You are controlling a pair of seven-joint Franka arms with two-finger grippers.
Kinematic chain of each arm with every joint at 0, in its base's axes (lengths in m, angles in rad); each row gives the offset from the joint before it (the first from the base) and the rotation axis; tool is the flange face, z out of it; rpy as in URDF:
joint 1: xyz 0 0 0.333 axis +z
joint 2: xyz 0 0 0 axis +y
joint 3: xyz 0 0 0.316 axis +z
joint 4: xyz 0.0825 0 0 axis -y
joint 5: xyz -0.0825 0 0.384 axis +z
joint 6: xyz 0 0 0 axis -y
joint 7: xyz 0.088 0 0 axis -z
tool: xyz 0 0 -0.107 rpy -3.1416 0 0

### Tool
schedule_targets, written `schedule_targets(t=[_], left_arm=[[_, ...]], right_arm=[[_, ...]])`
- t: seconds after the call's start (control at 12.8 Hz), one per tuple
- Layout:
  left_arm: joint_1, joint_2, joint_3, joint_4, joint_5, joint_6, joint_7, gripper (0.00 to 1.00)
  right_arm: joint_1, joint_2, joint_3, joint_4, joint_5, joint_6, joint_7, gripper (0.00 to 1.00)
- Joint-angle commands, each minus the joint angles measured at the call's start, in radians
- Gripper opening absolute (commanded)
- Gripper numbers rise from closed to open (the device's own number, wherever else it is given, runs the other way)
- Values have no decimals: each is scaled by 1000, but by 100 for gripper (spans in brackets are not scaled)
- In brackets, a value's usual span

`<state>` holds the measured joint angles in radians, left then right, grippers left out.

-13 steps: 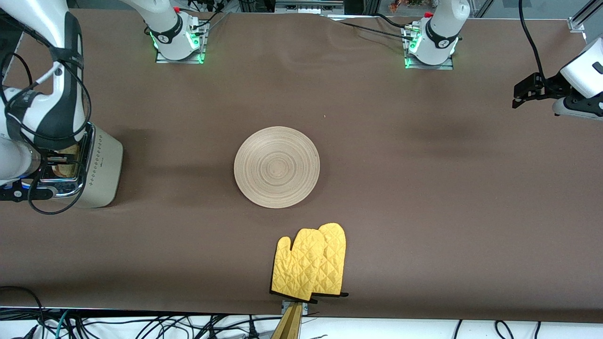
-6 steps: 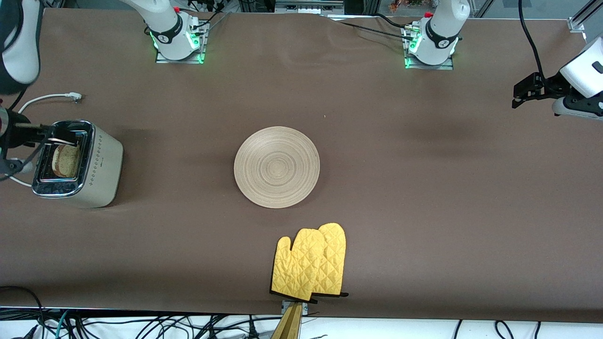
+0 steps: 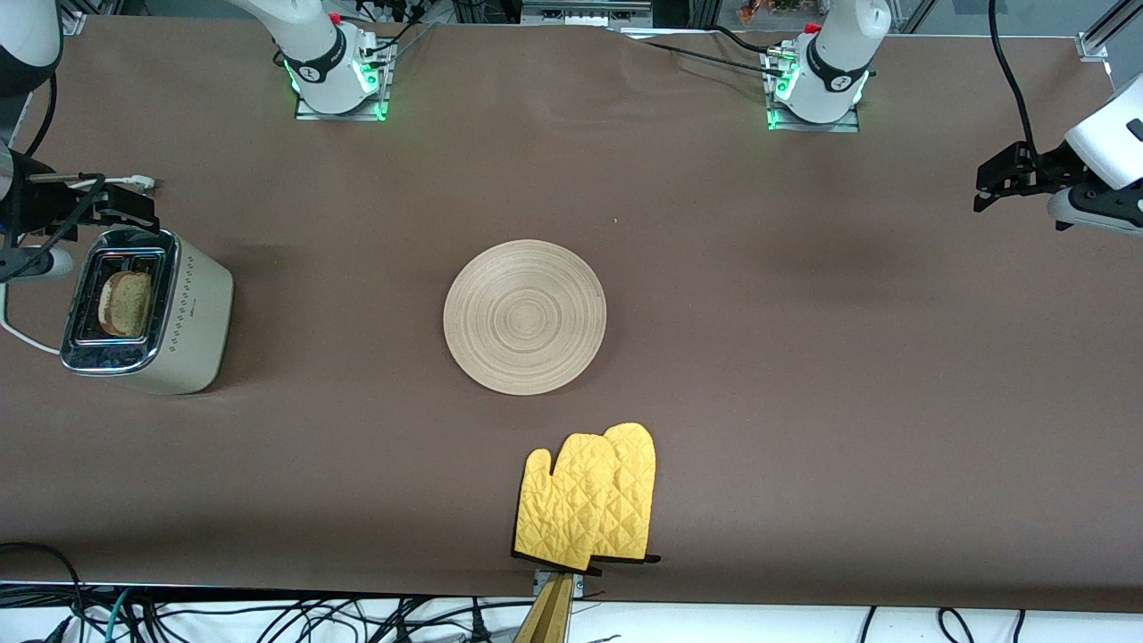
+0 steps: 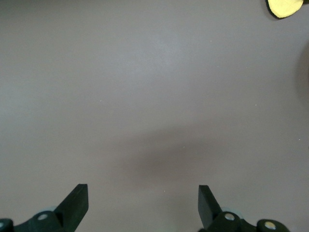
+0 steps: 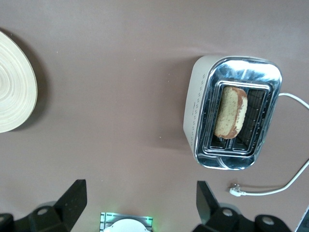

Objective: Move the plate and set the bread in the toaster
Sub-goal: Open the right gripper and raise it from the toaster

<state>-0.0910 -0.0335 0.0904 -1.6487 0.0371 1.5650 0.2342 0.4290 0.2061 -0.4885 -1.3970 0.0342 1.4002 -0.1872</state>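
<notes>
The cream toaster (image 3: 201,313) stands at the right arm's end of the table. The bread (image 3: 125,302) stands upright in one of its slots, its top edge showing; the right wrist view has the bread (image 5: 231,112) in the chrome-topped toaster (image 5: 193,111) too. My right gripper (image 3: 127,204) hangs open and empty over the table by the toaster's end, above the cord's plug. The round wooden plate (image 3: 524,317) lies at the table's middle, apart from both grippers. My left gripper (image 3: 987,183) waits open over the left arm's end of the table, with only bare cloth under it (image 4: 142,203).
A pair of yellow oven mitts (image 3: 589,500) lies near the front edge, nearer to the camera than the plate. The toaster's white cord and plug (image 5: 237,190) trail on the cloth beside the toaster. The arm bases (image 3: 335,71) (image 3: 817,80) stand along the back edge.
My right arm has risen off the toaster and drawn back toward the bases, leaving the bread in the slot. The left gripper has hardly moved.
</notes>
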Motion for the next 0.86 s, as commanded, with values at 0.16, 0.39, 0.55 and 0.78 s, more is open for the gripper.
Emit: schedule_targets(t=[0.16, 0.39, 0.55, 0.78], left_arm=[[5, 15, 3, 36, -17, -26, -65, 100], [5, 15, 3, 36, -17, -28, -96, 100], [2, 17, 3, 36, -17, -26, -98, 100], [7, 21, 3, 36, -17, -23, -99, 100]], right_arm=[[-310, -119, 331, -200, -31, 177, 9, 100], [-371, -123, 390, -204, -36, 177, 29, 100], [-386, -119, 390, -198, -33, 184, 29, 100], [-389, -128, 387, -197, -5, 180, 31, 100]])
